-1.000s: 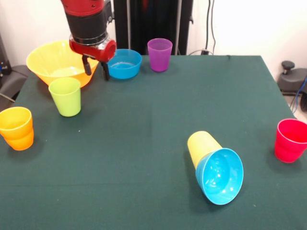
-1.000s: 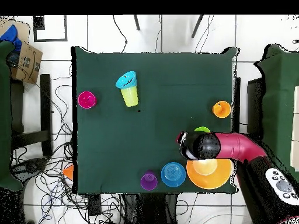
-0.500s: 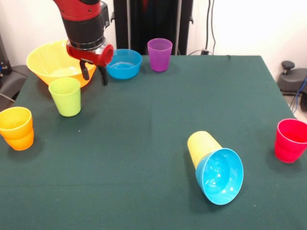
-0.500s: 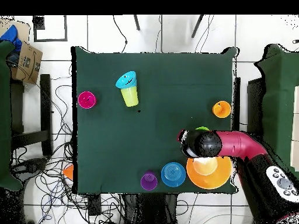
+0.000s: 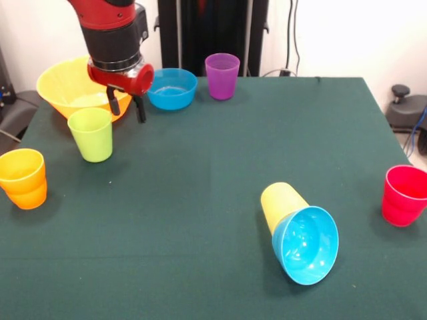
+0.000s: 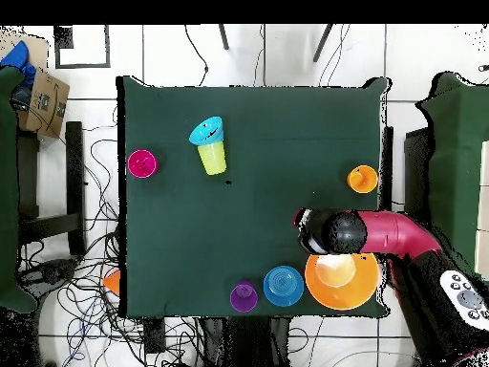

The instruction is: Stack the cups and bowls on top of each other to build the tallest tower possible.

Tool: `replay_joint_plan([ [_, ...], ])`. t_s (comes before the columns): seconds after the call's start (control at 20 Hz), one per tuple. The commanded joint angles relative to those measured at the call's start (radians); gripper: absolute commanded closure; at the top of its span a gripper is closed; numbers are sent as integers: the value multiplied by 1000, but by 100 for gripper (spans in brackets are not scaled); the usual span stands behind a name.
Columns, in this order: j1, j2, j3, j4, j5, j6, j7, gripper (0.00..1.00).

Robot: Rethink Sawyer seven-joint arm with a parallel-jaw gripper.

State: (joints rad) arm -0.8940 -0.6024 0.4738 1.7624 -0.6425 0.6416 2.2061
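Gripper (image 5: 125,108) hung with its two fingers apart and empty, just beside the lime green cup (image 5: 91,134).

From the front, the orange cup (image 5: 23,178) stood upright at the table's (image 5: 220,167) nine o'clock edge; the lime green cup stood at ten o'clock, with the large yellow-orange bowl (image 5: 72,85) behind it toward eleven. The blue bowl (image 5: 172,88) and the purple cup (image 5: 222,76) sat upright near twelve o'clock, just beside each other. At about five o'clock the yellow cup (image 5: 280,203) lay on its side, a second blue bowl (image 5: 306,245) seated at its mouth, tipped too. The red cup (image 5: 404,195) stood at three o'clock.
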Motion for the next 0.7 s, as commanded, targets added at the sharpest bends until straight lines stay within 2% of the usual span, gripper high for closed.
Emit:
replay_joint_plan([
  [0.05,-9,70,69,-85,-96,11,-292,0],
  [0.7,-31,84,96,-110,-106,38,-314,0],
])
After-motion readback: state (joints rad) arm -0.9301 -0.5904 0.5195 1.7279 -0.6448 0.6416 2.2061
